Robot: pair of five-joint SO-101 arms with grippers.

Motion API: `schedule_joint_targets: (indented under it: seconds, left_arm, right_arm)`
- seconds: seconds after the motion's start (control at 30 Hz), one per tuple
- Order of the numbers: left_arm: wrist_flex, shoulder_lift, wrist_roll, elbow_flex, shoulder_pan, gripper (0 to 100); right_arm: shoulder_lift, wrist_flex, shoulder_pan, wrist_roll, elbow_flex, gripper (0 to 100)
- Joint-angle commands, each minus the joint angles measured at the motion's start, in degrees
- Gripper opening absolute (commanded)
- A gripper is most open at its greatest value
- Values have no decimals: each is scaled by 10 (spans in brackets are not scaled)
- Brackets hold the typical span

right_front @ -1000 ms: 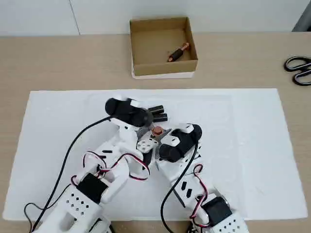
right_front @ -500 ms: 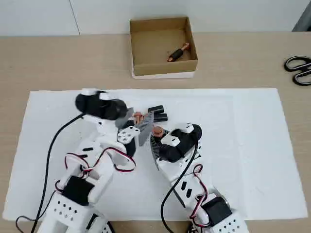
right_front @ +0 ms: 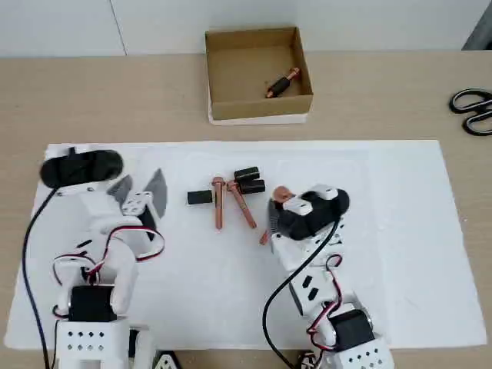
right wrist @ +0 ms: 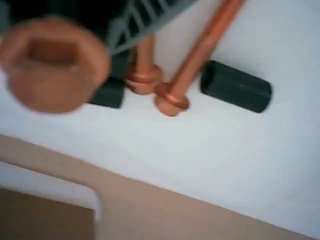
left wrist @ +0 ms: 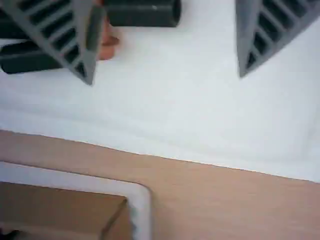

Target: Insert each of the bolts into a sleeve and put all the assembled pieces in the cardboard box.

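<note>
My right gripper [right_front: 277, 214] is shut on a copper bolt [right_front: 281, 195], held tilted just above the white mat; its head [right wrist: 55, 65] looms close in the right wrist view. Two more copper bolts [right_front: 218, 201] [right_front: 241, 204] lie side by side at the mat's middle. Three black sleeves [right_front: 200, 197] [right_front: 246, 174] [right_front: 253, 186] lie around them. My left gripper [right_front: 141, 194] hangs open over the mat's left part, apart from the pieces, with nothing between its fingers [left wrist: 55, 30]. The cardboard box [right_front: 217, 77] at the back holds one assembled piece [right_front: 282, 82].
The white mat [right_front: 400, 231] covers most of the wooden table. Scissors [right_front: 473, 110] lie at the far right edge. The box corner [left wrist: 65, 210] sits beyond the mat's edge in the left wrist view.
My left arm has pulled back to the left, away from the pile, uncovering two bolts and the sleeves. My right gripper has shifted a little right with the bolt in it.
</note>
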Motion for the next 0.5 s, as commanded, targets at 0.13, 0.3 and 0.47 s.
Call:
schedule_joint_targets:
  seconds: [0.13, 0.3, 0.47]
  left_arm:
    - [69, -9, -33, 8, -47, 181]
    - [96, -11, -52, 16, -92, 181]
    - [96, -11, -52, 16, -138, 180]
  right_arm:
    - [-5, -2, 109, 51, -115, 3]
    - [-4, 50, 168, 76, -223, 3]
    - [17, 109, 219, 80, -328, 3]
